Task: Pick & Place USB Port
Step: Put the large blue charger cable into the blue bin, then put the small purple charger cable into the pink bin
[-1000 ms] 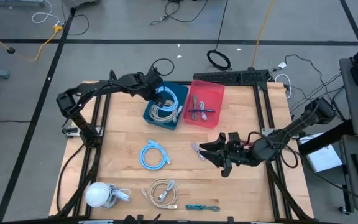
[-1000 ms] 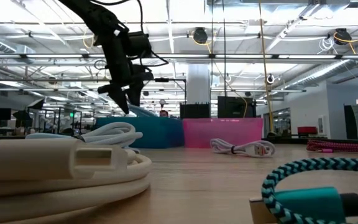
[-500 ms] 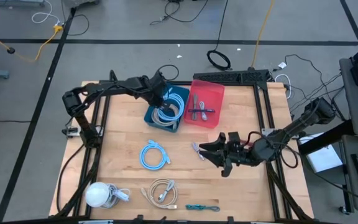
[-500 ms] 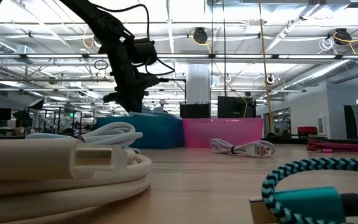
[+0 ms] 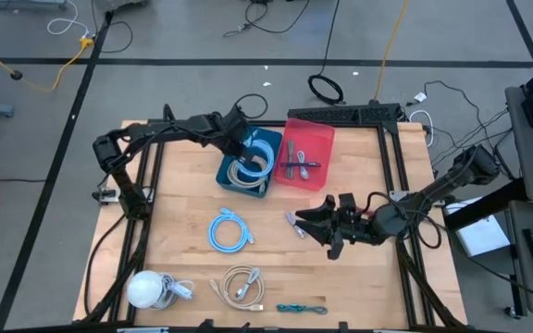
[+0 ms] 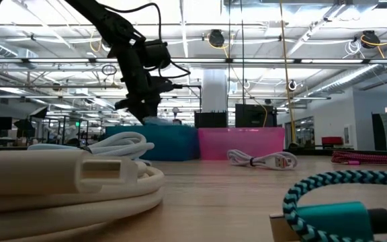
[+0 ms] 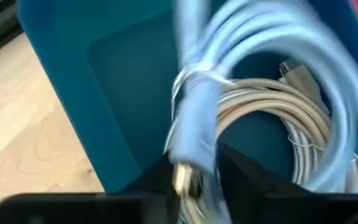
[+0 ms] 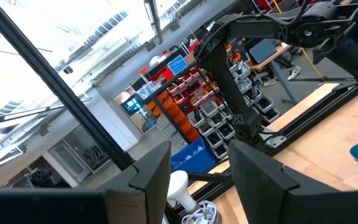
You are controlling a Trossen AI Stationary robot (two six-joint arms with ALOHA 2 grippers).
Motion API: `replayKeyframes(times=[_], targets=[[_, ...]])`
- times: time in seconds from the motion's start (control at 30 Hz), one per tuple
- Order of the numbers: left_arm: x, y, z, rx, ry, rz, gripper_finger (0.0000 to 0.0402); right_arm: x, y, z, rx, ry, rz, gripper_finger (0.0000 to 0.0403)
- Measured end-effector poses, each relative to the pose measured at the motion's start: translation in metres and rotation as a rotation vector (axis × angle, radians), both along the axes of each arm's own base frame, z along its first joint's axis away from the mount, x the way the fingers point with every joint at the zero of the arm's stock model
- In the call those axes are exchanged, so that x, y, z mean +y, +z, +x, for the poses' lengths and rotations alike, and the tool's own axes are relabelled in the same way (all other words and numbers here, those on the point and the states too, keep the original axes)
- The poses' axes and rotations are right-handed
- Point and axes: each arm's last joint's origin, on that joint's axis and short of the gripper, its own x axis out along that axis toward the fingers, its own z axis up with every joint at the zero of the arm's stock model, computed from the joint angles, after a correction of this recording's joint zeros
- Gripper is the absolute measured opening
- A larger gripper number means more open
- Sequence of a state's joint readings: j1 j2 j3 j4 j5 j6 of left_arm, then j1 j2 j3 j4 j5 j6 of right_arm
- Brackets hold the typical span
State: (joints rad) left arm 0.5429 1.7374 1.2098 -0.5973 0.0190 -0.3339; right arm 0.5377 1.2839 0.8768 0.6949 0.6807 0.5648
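My left gripper (image 5: 241, 142) hangs over the blue bin (image 5: 227, 173) at the table's far middle, shut on a coiled light blue USB cable (image 5: 265, 150). The coil reaches down into the bin, beside a beige cable coil (image 5: 245, 172) that lies on the bin floor. In the low view the left gripper (image 6: 142, 109) stands just above the blue bin (image 6: 158, 143). My right gripper (image 5: 315, 228) waits open, high over the table's right half, with a small white cable (image 5: 293, 222) lying on the wood below. My left gripper holds the light blue cable by its tied section near a plug (image 7: 185, 174), pinched between the two fingers (image 7: 241, 180). It comes from above, slanting in from the table's left. The coil (image 7: 303, 93) hangs ahead of the fingers inside the bin, over the beige coil.
A pink bin (image 5: 317, 139) with dark cables stands right of the blue one. On the near half lie another light blue coil (image 5: 229, 229), a beige coil (image 5: 241, 285), a white round object with cord (image 5: 146, 289) and a teal cable (image 5: 301, 308). Black frame rails run along the table's sides.
My left gripper has moved slightly toward the table's right, over the blue bin, and has come down a little, with the light blue coil already inside the bin. It has closed on the cable.
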Motion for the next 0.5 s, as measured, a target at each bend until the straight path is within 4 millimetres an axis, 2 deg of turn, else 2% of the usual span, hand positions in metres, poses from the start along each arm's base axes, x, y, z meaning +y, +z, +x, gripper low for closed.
replayKeyframes(times=[0.27, 0.5], targets=[[-0.004, -0.002, 0.002, 0.042, -0.028, 0.046, 0.0217, 0.0, 0.0, 0.0, 0.0, -0.001, 0.0, 0.0155], [-0.015, -0.012, 0.005, 0.175, -0.093, 0.098, 0.0264, 0.0, 0.0, 0.0, 0.001, -0.001, 0.0, 0.0155]])
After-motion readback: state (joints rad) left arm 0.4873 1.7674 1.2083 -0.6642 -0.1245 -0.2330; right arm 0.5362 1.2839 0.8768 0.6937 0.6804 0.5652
